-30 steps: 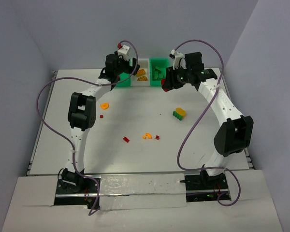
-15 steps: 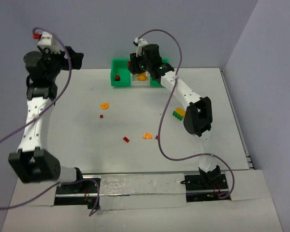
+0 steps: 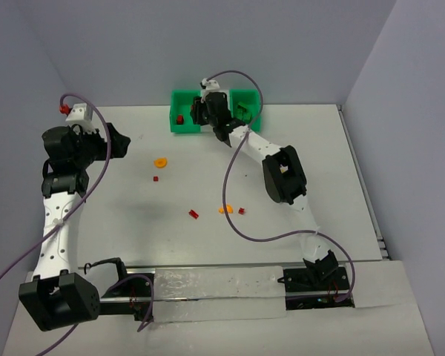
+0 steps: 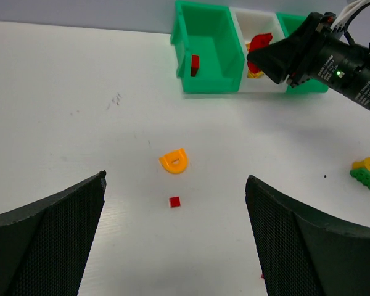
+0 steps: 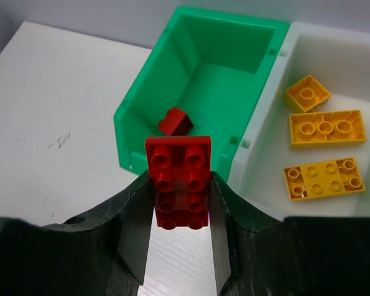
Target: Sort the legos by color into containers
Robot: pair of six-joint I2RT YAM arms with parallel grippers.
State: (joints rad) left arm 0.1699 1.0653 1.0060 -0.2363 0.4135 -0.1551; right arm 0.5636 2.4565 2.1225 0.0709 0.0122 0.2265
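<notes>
Right tool (image 5: 180, 203) clamping a red brick (image 5: 179, 182) right at the near wall of the left green bin (image 5: 135, 105).
Its wrist cam is showing one small red piece (image 5: 176, 120) sitting in that bin and three yellow-orange bricks (image 5: 325, 127) lying in the white bin (image 5: 268, 105). The left wrist cam is catching a yellow-green stack (image 4: 367, 172) on the tabletop (image 4: 80, 92), which the right arm is hiding from overhead. Left tool (image 4: 176, 240) is hanging wide apart, gripping nothing.

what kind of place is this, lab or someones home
Most likely a robotics lab cell: a white table boxed in by plain walls, left arm and right arm bolted at its near edge, joined sorting bins at the back.
</notes>
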